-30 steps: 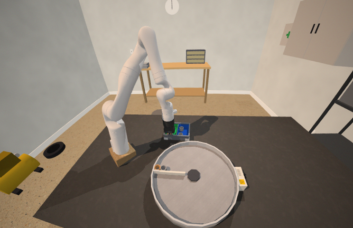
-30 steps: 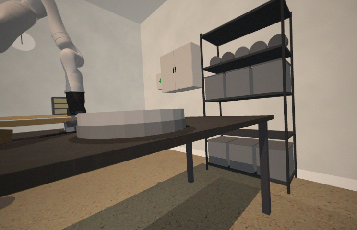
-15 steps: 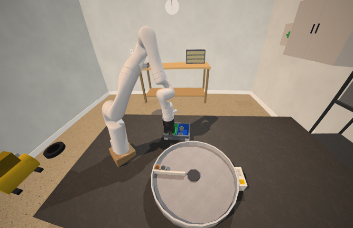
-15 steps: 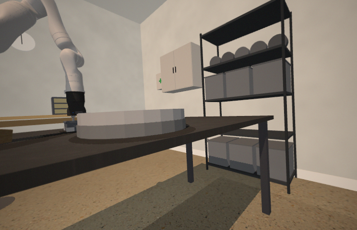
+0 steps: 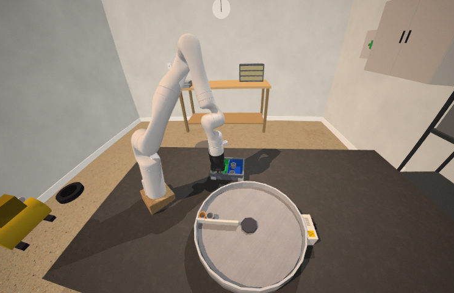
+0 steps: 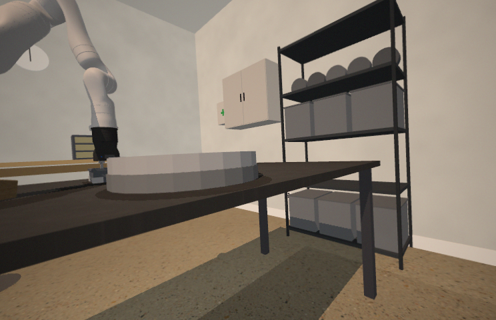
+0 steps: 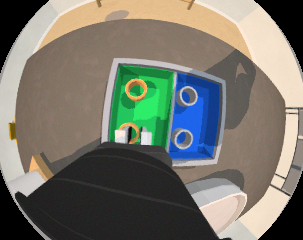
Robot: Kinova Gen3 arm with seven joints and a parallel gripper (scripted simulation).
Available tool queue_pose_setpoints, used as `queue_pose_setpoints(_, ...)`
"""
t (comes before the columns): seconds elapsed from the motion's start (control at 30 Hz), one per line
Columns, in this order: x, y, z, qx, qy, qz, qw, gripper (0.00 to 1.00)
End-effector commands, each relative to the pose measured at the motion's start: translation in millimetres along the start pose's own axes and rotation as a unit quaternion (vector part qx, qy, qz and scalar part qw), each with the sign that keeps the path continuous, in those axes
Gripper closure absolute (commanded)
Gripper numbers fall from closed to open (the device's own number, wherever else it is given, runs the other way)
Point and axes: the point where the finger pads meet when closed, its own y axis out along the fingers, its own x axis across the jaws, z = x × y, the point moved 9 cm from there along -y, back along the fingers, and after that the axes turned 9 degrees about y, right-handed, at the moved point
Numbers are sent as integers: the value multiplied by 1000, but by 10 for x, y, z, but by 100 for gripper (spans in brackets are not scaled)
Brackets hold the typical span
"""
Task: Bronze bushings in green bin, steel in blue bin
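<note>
My gripper [image 7: 136, 132] [image 5: 218, 169] [image 6: 101, 162] is open, low over the near end of the green bin [image 7: 155, 103] [image 5: 227, 163]. A bronze bushing lies in that bin just under the fingertips, partly hidden by the left finger. A second bronze bushing [image 7: 135, 88] lies at the bin's far end. The blue bin [image 7: 205, 115] [image 5: 238, 161] beside it holds two steel bushings [image 7: 187, 96] [image 7: 182, 138]. On the turntable [image 5: 298, 210] [image 6: 181, 169] a bronze bushing [image 5: 202, 215] and a steel bushing [image 5: 210, 215] rest against a pale bar [image 5: 220, 223] at the left rim.
The turntable has a raised rim and a dark hub [image 5: 249, 224]. A white control box [image 5: 310, 228] sits at its right side. The arm's base stands on a wooden block [image 5: 157, 201] left of the bins. A wooden side table [image 5: 234, 84] stands at the back wall.
</note>
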Motion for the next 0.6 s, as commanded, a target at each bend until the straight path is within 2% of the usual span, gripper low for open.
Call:
queue_pose_setpoints(0.0,2,-3,2,0,0,0,1000,58)
queue_pose_setpoints(0.57,8,-51,1,0,0,0,1000,58)
